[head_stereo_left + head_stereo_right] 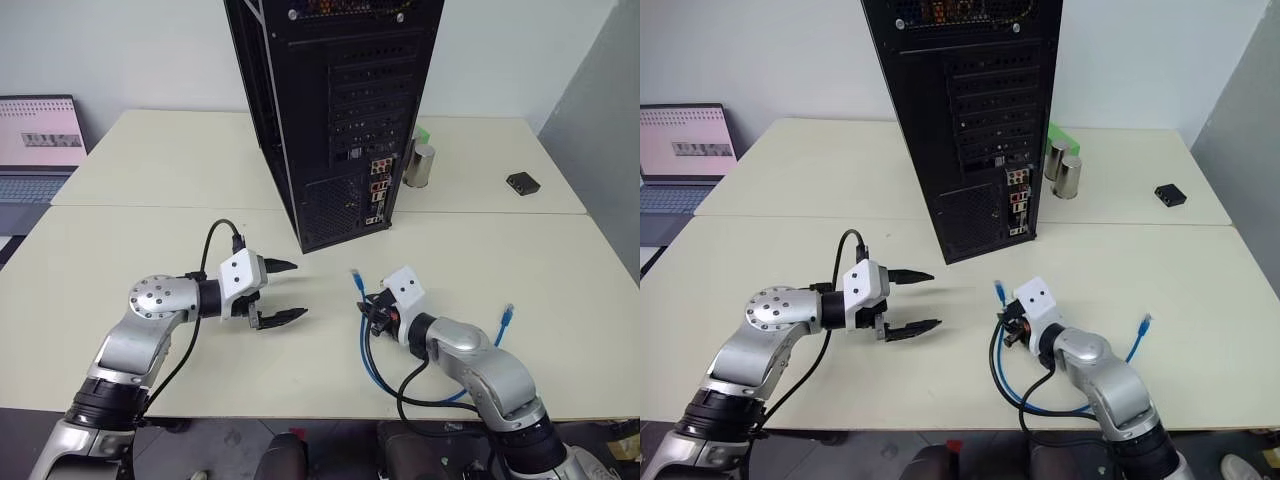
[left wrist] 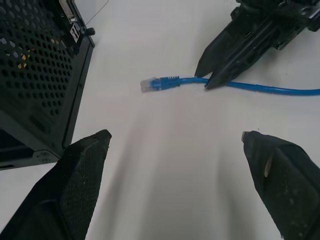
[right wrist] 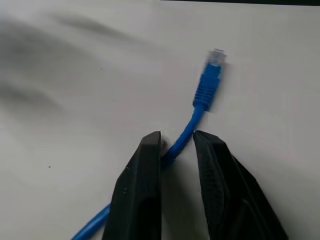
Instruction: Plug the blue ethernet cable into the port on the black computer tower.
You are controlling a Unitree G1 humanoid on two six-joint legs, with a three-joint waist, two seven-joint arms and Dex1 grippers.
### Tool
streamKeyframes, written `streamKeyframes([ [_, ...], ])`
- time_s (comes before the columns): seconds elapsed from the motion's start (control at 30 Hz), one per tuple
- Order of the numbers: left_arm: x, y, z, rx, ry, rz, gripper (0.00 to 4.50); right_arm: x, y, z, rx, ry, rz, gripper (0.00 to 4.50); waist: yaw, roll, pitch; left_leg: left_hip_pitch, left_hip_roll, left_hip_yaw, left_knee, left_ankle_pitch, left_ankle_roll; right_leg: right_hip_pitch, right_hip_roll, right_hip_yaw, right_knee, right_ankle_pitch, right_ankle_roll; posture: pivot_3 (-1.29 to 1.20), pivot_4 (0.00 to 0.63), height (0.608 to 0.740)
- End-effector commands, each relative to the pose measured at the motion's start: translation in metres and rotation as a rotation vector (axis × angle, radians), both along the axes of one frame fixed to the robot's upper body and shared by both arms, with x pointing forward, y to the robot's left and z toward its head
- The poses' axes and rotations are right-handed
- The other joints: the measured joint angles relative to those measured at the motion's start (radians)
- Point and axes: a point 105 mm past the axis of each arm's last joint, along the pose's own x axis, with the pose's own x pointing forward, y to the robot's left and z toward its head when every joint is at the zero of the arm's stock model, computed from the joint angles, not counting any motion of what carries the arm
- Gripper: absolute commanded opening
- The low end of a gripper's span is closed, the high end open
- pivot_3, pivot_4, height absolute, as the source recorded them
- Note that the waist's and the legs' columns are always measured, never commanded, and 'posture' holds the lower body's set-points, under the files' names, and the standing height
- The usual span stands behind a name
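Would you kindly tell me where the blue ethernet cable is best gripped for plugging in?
Probably on the cord just behind the booted plug, from the tail side: the blue ethernet cable lies flat, plug toward the black computer tower.

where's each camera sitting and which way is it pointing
Left and right eye views: on the head, looking down over the cream table, black metal computer tower and both arms.
Left wrist view: along the open left gripper toward the right gripper.
Right wrist view: along the right gripper's fingers, pinching the thin blue ethernet cable.
All share the cable.
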Motion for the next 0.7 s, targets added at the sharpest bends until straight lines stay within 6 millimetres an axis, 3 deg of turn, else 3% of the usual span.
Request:
streamKeyframes([
  [0.03,0.007,-0.005,0.01,-0.008,-0.043,-0.021,4.5,0.0,-0.002,0.008,-0.007,-0.009,0.004,0.02,0.0,0.0,0.0,0.0,0.0,0.0,0.0,0.0,0.0,0.0,0.0,0.0,0.0,0.0,0.0,0.0,0.15,0.74],
  [0.4,0.009,-0.007,0.009,0.071,-0.033,-0.159,4.5,-0.015,0.007,0.038,-0.111,-0.134,0.231,0.02,0.0,0.0,0.0,-0.001,0.0,0.0,0.0,0.0,0.0,0.0,0.0,-0.001,0.0,0.0,0.0,0.0,0.15,0.74],
  [0.7,0.014,-0.026,0.011,0.083,-0.067,-0.258,4.5,-0.024,0.014,0.051,-0.124,-0.172,0.344,0.02,0.0,0.0,0.0,-0.001,0.0,-0.001,0.0,0.0,0.0,0.0,0.0,-0.002,0.0,0.0,0.0,0.0,0.15,0.74],
])
